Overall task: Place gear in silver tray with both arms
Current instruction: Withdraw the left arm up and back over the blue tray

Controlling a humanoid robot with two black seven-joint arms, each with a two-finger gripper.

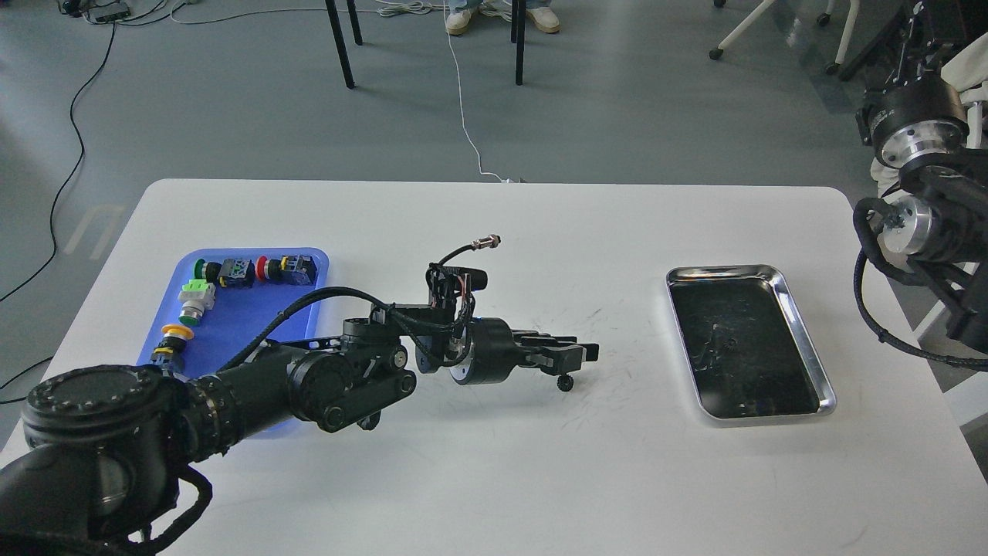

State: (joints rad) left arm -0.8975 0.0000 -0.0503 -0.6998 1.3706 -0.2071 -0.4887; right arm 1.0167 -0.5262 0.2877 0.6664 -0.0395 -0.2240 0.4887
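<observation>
Left arm reaches in from lower left, left claw at frame center half open above a small black gear on the bench. Silver tray sits center right. Blue tray of push-buttons center left. No legible labels. Right claw at upper right.

Left gripper over table centre, small black gear beneath fingers; silver tray well right.
</observation>
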